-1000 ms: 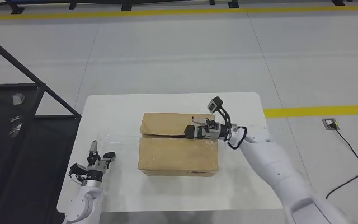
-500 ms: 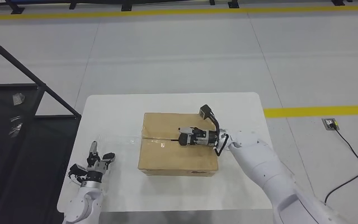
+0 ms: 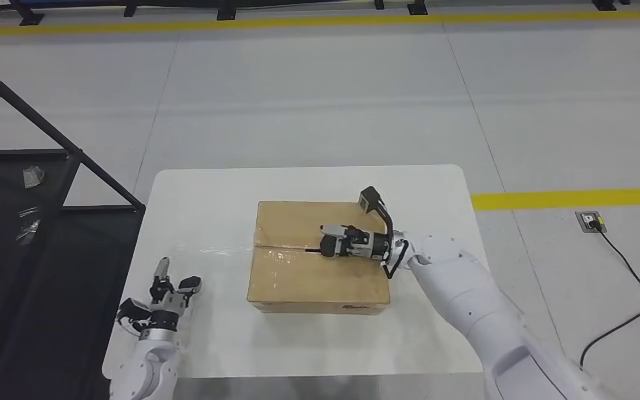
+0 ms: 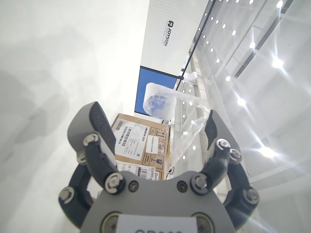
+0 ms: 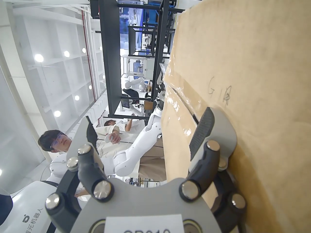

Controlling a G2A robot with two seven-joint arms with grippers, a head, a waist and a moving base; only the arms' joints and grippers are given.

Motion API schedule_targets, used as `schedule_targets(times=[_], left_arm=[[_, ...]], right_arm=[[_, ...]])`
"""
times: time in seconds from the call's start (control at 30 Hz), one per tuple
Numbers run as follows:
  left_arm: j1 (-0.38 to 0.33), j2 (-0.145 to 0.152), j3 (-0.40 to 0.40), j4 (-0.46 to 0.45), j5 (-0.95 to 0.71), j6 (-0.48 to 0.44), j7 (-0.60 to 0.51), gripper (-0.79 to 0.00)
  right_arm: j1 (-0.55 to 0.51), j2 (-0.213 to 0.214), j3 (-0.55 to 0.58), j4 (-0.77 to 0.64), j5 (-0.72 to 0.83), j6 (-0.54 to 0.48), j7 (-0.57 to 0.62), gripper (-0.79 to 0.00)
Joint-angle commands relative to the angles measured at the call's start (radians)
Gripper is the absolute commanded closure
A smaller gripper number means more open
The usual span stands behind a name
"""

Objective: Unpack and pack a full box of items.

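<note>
Unpacking stage, we judge; cardboard box (image 3: 318,268) shut at middle of counter (image 3: 200,200); right tool (image 3: 325,242) spread wide on box top beside centre seam (image 3: 285,246); left tool (image 3: 175,280) wide near counter corner, clear tape strip (image 4: 192,127) against one finger; next we need finger under seam edge, then lift.

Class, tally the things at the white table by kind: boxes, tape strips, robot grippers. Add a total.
Cardboard box: 1
Clear tape strip: 1
Grippers, left gripper and right gripper: 2
Total: 4
</note>
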Motion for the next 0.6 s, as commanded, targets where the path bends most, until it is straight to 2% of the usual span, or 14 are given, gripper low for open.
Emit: schedule_targets(times=[0.0,0.57], left_arm=[[0.002,0.000,-0.002,-0.004,-0.001,0.002,0.000,-0.785],[0.012,0.002,-0.018,-0.024,-0.010,0.006,0.000,-0.785]], right_arm=[[-0.002,0.000,0.005,-0.002,-0.003,0.003,0.003,-0.785],[-0.016,0.003,0.038,-0.014,-0.033,0.012,0.012,-0.785]])
